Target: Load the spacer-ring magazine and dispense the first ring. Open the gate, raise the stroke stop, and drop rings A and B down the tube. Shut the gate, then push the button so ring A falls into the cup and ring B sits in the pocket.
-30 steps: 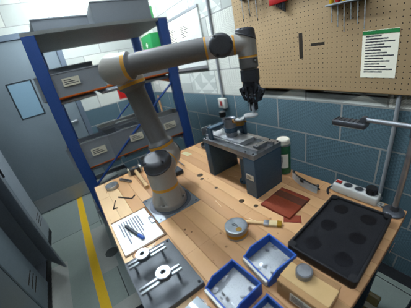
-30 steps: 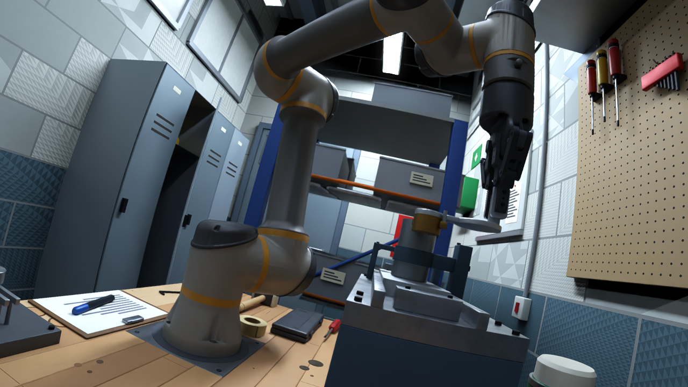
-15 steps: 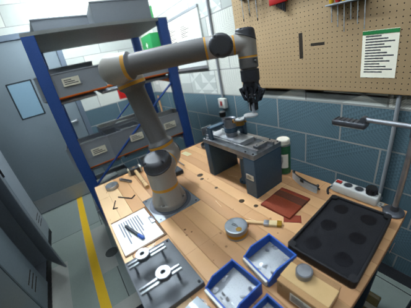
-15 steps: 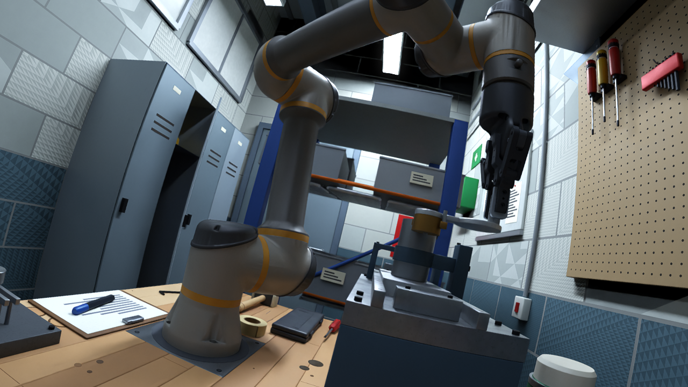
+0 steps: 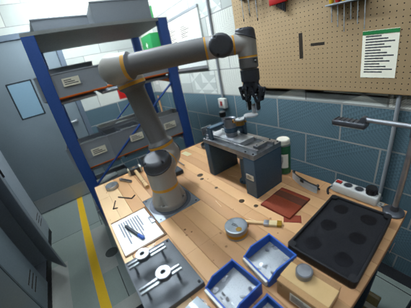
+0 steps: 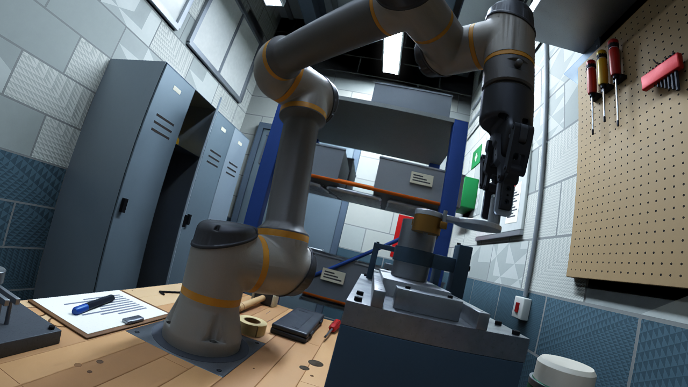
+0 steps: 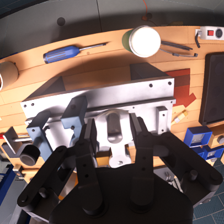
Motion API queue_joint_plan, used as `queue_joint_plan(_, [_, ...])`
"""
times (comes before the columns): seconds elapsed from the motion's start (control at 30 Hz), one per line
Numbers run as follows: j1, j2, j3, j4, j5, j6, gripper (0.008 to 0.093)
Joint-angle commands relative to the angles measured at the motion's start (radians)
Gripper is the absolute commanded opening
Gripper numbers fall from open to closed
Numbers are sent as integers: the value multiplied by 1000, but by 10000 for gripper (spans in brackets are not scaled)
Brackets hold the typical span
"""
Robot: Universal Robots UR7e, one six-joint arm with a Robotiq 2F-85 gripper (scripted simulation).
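Note:
The gate (image 5: 249, 115) (image 6: 474, 223) (image 7: 113, 129), a flat grey paddle with a knurled grip, is swung out sideways from its brass pivot collar (image 6: 426, 223) at the top of the magazine tube (image 5: 229, 126) (image 6: 410, 252). The tube stands upright on the grey fixture block (image 5: 244, 144) (image 6: 433, 313) at the back of the bench. Two spacer rings (image 5: 142, 253) (image 5: 163, 272) rest on a dark holder plate at the bench's near left corner. My gripper (image 5: 253, 105) (image 6: 496, 212) (image 7: 113, 124) hangs straight above the gate's grip, its fingers open on either side of it and holding nothing.
A pegboard (image 5: 332, 43) and tiled wall rise behind the fixture, with a green can (image 5: 285, 154) (image 7: 143, 41) to its right. Nearer on the bench lie a black tray (image 5: 340, 237), blue bins (image 5: 269, 258), a round tin with a brush (image 5: 236, 228) and a clipboard (image 5: 136, 230).

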Motion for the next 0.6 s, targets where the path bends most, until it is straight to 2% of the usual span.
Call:
queue_joint_plan(0.0, [0,0,0,0,0,0,480])
queue_joint_plan(0.33, [0,0,-9,8,0,0,480])
queue_joint_plan(0.57, [0,2,-69,64,0,0,480])
